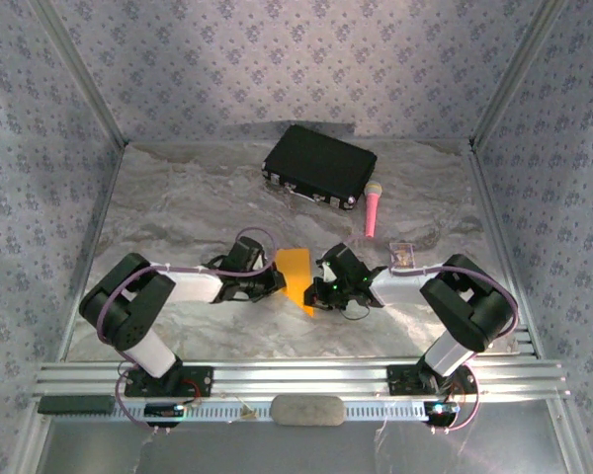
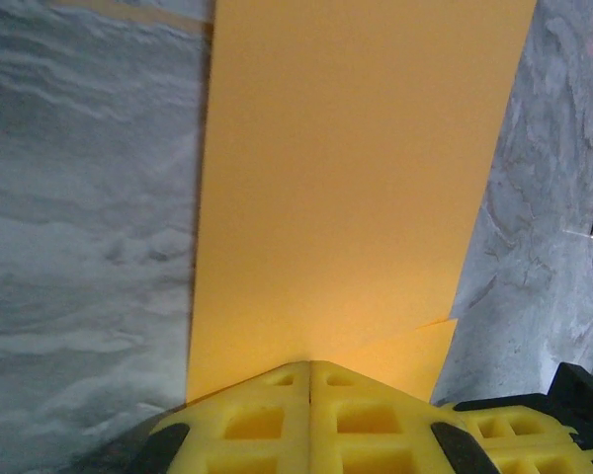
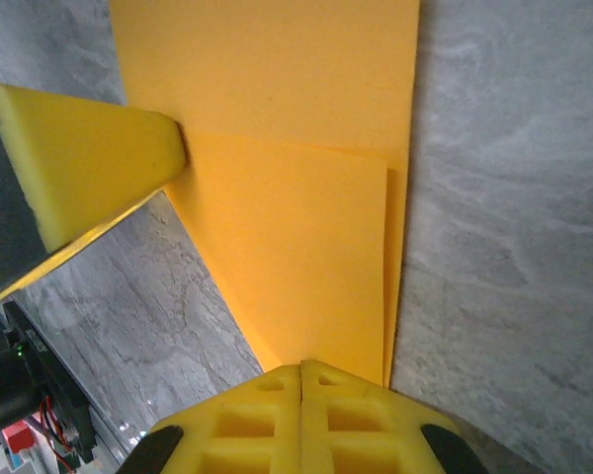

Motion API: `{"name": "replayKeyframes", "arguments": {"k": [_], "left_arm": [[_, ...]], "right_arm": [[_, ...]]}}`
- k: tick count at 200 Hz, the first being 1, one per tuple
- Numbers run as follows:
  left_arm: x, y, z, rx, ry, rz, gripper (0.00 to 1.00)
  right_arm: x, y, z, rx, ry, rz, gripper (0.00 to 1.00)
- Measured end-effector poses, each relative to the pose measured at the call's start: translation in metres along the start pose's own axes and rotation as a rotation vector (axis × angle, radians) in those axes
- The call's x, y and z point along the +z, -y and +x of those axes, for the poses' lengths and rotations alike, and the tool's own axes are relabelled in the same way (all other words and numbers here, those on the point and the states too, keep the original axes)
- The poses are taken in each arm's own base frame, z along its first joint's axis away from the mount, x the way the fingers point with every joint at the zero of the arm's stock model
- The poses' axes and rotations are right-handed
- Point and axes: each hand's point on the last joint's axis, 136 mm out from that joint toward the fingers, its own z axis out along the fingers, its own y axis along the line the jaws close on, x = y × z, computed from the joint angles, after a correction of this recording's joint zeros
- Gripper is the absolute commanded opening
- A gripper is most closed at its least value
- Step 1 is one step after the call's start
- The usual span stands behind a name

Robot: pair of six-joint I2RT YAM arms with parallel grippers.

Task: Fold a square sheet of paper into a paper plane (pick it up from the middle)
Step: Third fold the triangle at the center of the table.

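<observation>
The square sheet of paper [image 1: 295,276] is orange-yellow and lies flat on the marbled table between my two grippers, folded into a narrow shape with a point at its near end. The left wrist view has the paper [image 2: 356,178] as a long strip with a folded layer peeking out at the lower right. My left gripper [image 2: 309,363] is shut, its tips resting on the paper's edge with nothing between them. In the right wrist view the paper [image 3: 296,227] has a triangular flap folded over it. My right gripper [image 3: 301,365] is shut too, its tips on the flap's point. The left gripper's fingers [image 3: 89,163] touch the paper's left side.
A black case [image 1: 319,165] lies at the back of the table, with a pink microphone [image 1: 373,207] next to its right end. A small card [image 1: 403,254] lies just behind the right arm. Metal frame posts and patterned walls enclose the table.
</observation>
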Motion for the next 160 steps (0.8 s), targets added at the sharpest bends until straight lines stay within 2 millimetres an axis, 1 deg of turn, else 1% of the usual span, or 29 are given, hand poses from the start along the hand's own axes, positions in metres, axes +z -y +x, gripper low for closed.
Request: {"name": "replayKeyframes", "arguments": {"k": [51, 86, 106, 117, 130, 143, 160], "left_arm": [[-0.011, -0.014, -0.018, -0.041, 0.037, -0.012, 0.00], [-0.014, -0.017, -0.019, -0.050, 0.032, -0.026, 0.00], [-0.020, -0.021, -0.023, -0.062, 0.052, -0.047, 0.00], [-0.025, -0.021, -0.026, -0.061, 0.067, -0.053, 0.02], [-0.032, -0.016, -0.029, -0.050, 0.086, -0.044, 0.03], [-0.039, -0.007, -0.030, -0.031, 0.099, -0.020, 0.04], [-0.042, 0.005, -0.025, 0.008, 0.099, 0.007, 0.04]], "right_arm": [[0.000, 0.000, 0.000, -0.003, 0.001, 0.003, 0.00], [0.000, 0.000, 0.000, -0.011, -0.003, 0.007, 0.00], [0.000, 0.001, 0.001, -0.019, -0.008, 0.012, 0.00], [-0.001, 0.001, 0.001, -0.022, -0.010, 0.013, 0.00], [-0.001, 0.002, 0.001, -0.023, -0.014, 0.014, 0.00], [-0.002, 0.002, 0.001, -0.027, -0.018, 0.015, 0.00], [-0.002, 0.003, 0.001, -0.030, -0.022, 0.017, 0.00]]}}
